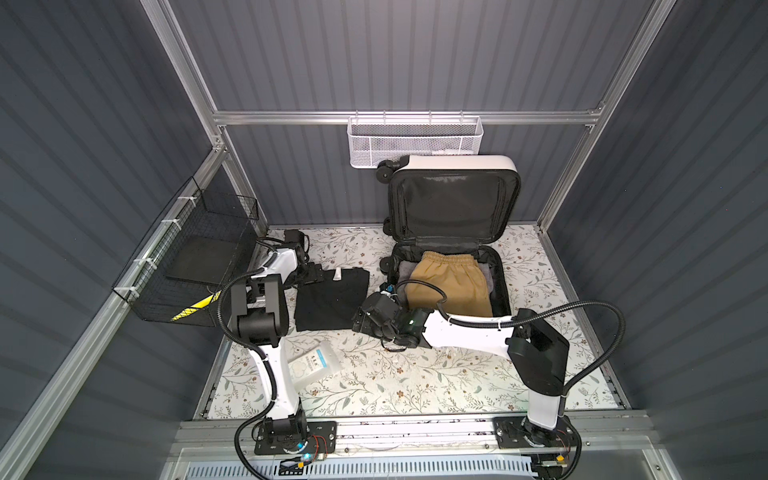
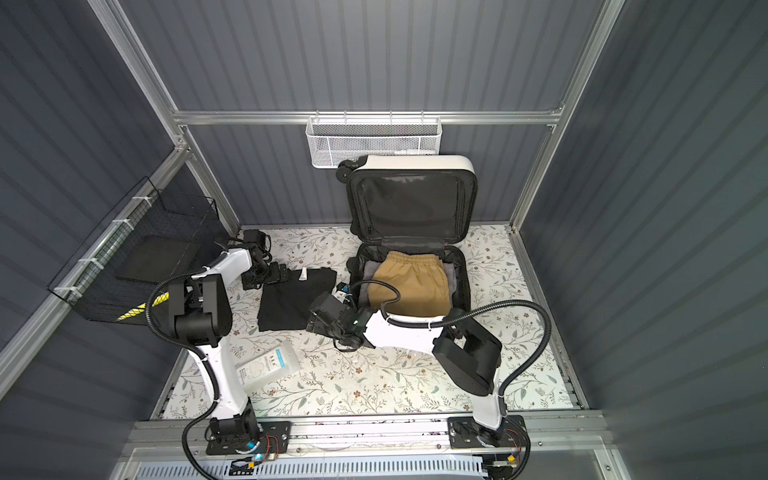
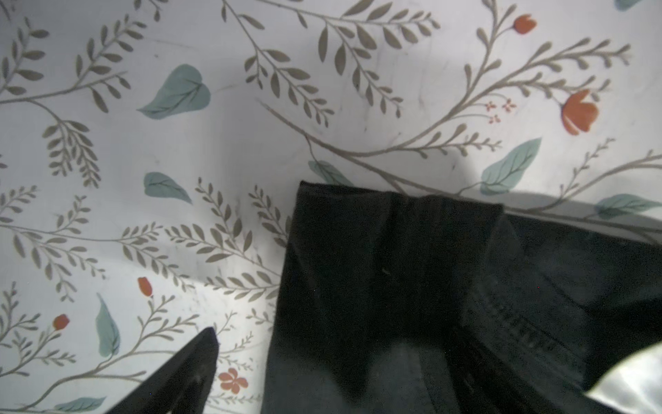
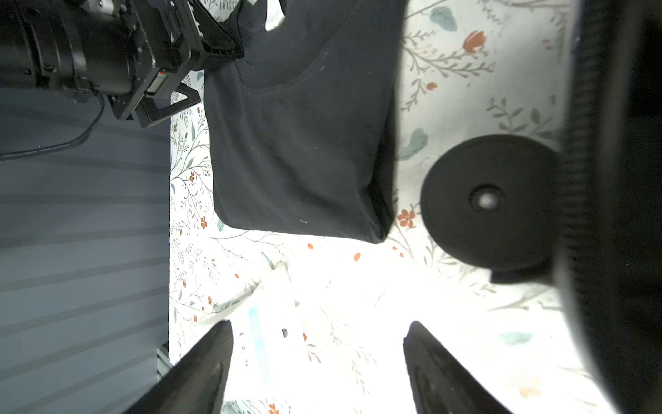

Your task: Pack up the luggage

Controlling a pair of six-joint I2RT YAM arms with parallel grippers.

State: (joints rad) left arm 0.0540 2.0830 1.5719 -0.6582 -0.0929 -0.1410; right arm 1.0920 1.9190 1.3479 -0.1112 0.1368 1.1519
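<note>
Luggage (image 1: 453, 166) open at the back right of the worktop (image 1: 415, 374), tan shorts (image 1: 449, 284) inside, folded black shirt (image 1: 330, 305) just beside it, left end effector (image 1: 312, 275) spread wide at the shirt's collar end, right end effector (image 4: 320, 324) released, empty.

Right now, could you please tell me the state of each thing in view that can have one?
Small white hard-shell suitcase: open, lid upright, base flat on floral table.
Tan elastic-waist shorts: folded, inside the base.
Black fabric T-shirt: folded, on the table, unpacked.
Clear plastic packet: flat on the table, unpacked.
Left hand: open, at the T-shirt's collar edge.
Right hand: open, empty.
</note>
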